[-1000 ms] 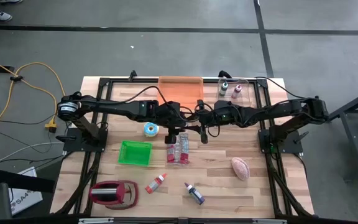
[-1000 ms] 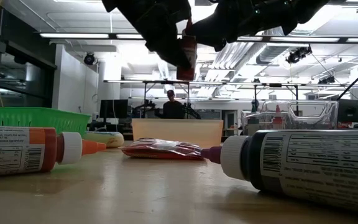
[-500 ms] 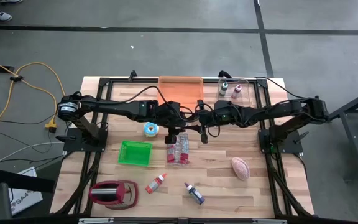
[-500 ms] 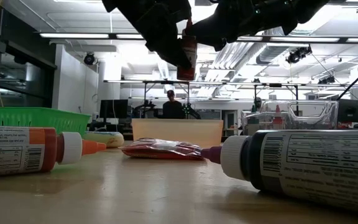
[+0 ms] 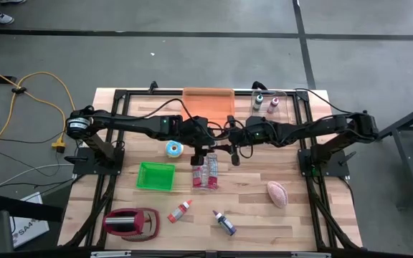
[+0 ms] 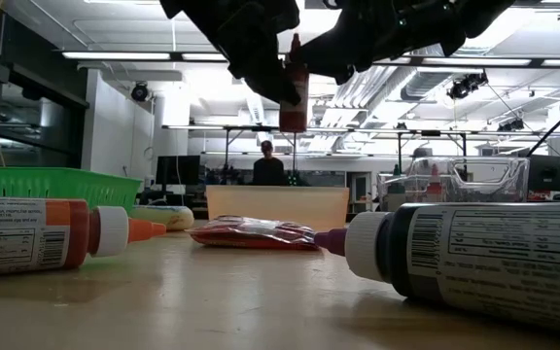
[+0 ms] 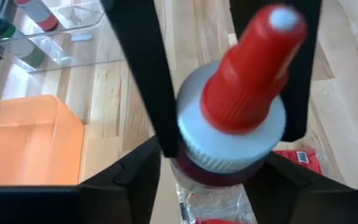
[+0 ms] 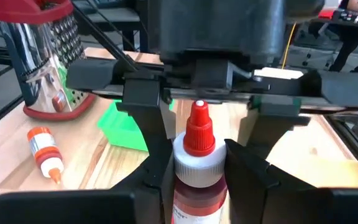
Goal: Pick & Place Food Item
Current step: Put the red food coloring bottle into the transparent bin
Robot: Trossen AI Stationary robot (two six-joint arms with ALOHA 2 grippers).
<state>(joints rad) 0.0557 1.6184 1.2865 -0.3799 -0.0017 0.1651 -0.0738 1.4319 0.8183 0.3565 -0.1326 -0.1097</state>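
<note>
A small bottle (image 6: 295,97) with dark red contents, a white collar and a red nozzle (image 8: 199,134) hangs high over the table's middle, where the two arms meet. My right gripper (image 8: 197,171) reaches in from the table's right and is shut on it. My left gripper (image 7: 210,186) comes from the table's left, slanting down. It is open, with one finger (image 8: 143,109) on each side of the bottle and apart from it. In the high view both grippers (image 5: 217,141) overlap above the red packets. My right gripper pinches the bottle between its two fingers (image 8: 160,168) at the white collar (image 8: 197,163), just under the red nozzle. The fingers come nearly level from the table's right side. The bottle stands upright, nozzle up, its body hanging below the fingers, clear of the table.
Red packets (image 5: 205,174) lie under the grippers. A green basket (image 5: 156,175), a blue-iced toy donut, an orange bin (image 5: 208,100) and a clear box of bottles (image 5: 267,102) surround them. Nearer lie a red grater (image 5: 131,223), two bottles (image 5: 181,210) (image 5: 224,223) and a pink lump (image 5: 277,193).
In the low view the bottle has gone from slightly tilted to upright and moved a little toward the right arm, its nozzle now showing above the fingers. Both arms have kept their place.
</note>
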